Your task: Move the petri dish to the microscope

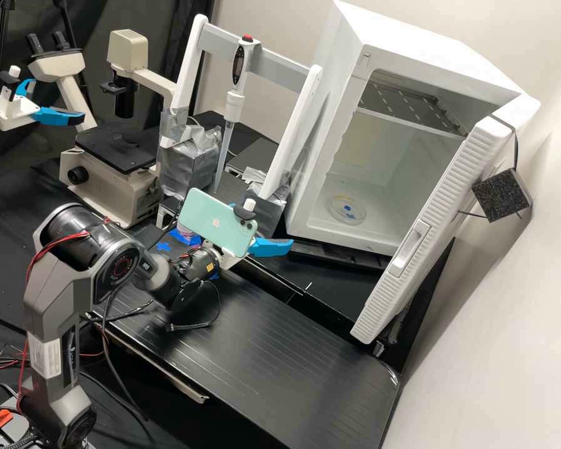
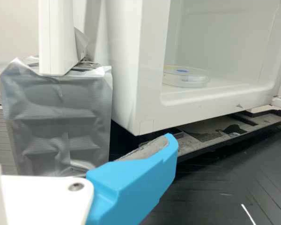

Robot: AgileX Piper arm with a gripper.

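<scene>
High view: the petri dish (image 1: 347,210) looks light, stiff, likely slippery — best pinched gently across its sides. The gripper (image 1: 283,245) holds no dish; it is fully open.

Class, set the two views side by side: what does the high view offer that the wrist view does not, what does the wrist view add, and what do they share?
High view: the microscope, the upright pipette in its white frame, and the pale green phone.

Wrist view: the grey pad lining a blue finger, and a screw.

Both: the petri dish inside the open white cabinet, and silver tape around the frame's foot.
</scene>
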